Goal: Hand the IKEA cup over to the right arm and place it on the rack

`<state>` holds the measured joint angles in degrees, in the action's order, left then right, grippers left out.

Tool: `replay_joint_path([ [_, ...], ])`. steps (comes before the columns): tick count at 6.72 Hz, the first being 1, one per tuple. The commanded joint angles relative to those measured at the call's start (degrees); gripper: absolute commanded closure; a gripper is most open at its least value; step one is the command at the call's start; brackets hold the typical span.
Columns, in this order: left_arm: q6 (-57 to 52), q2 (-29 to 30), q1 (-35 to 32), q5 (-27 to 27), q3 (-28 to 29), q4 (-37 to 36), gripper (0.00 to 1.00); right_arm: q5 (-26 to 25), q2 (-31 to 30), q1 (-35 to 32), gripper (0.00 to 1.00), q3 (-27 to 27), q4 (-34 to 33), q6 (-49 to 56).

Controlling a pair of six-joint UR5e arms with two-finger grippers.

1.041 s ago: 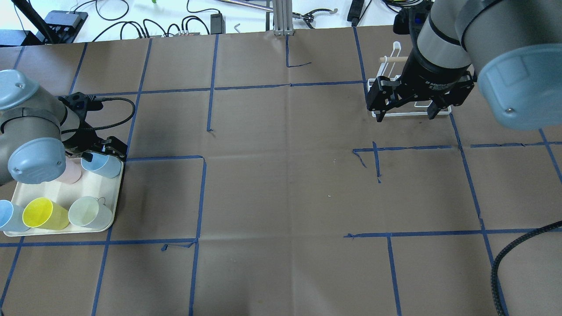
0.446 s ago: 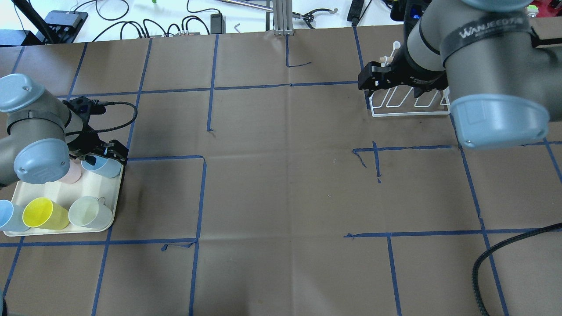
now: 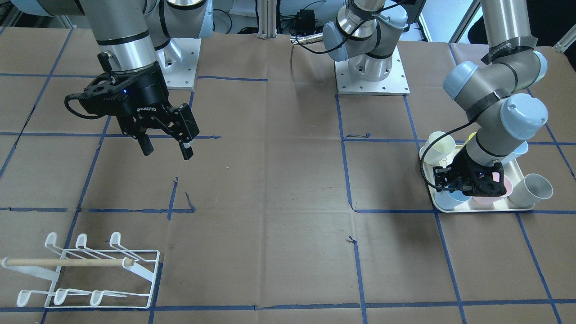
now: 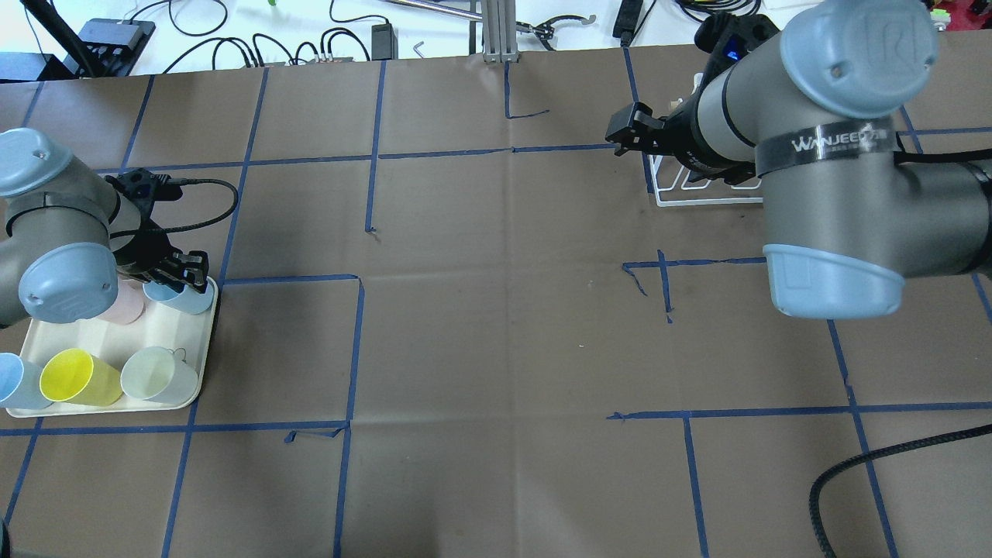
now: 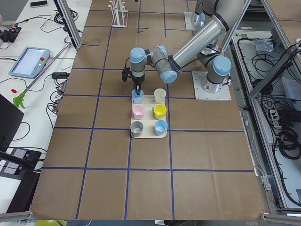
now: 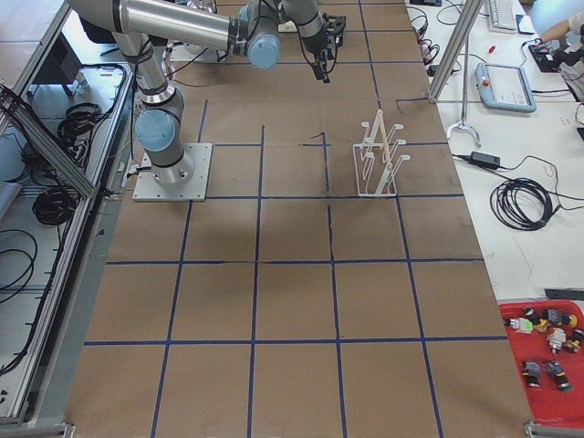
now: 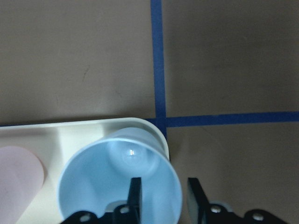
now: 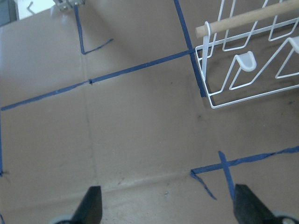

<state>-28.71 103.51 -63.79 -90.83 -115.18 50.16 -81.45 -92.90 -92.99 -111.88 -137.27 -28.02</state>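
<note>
A pale blue IKEA cup (image 7: 100, 184) stands upright at the corner of a cream tray (image 7: 46, 140) at the table's left end. My left gripper (image 7: 163, 198) is open and straddles the cup's rim, one finger inside and one outside, with a gap still showing at the wall. In the overhead view this gripper (image 4: 180, 273) sits right over the cup (image 4: 190, 301). The right arm's gripper (image 3: 166, 152) hangs open and empty above the table, away from the white wire rack (image 3: 67, 262). The rack (image 8: 247, 63) holds no cups.
The tray (image 4: 93, 335) also holds a pink cup (image 4: 124, 308), a yellow cup (image 4: 77, 377), a pale grey cup (image 4: 159, 376) and another blue cup (image 4: 15, 381). A black hose (image 4: 852, 473) trails at the near right. Cables lie beyond the far edge.
The right arm has swung, and its gripper has moved from over the rack's front toward the table's middle. The left gripper has sunk onto the blue cup's rim.
</note>
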Motion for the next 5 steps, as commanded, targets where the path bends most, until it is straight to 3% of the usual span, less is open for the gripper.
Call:
replay_joint_path([
  [1, -0.90, -0.41, 0.69, -0.05, 0.22, 0.55, 1.00, 8.02, -0.35, 0.00, 0.00, -4.29, -12.44, -16.56],
  [3, -1.43, -3.56, 0.42, -2.93, 1.71, 4.65, 1.00, 14.29, 0.52, -0.09, 0.00, -6.94, -25.25, -30.44],
  [5, -1.09, -7.70, -2.54, -2.69, 13.94, 26.54, 1.00, 19.19, 0.61, -0.61, 0.00, -7.48, -34.10, -41.54],
])
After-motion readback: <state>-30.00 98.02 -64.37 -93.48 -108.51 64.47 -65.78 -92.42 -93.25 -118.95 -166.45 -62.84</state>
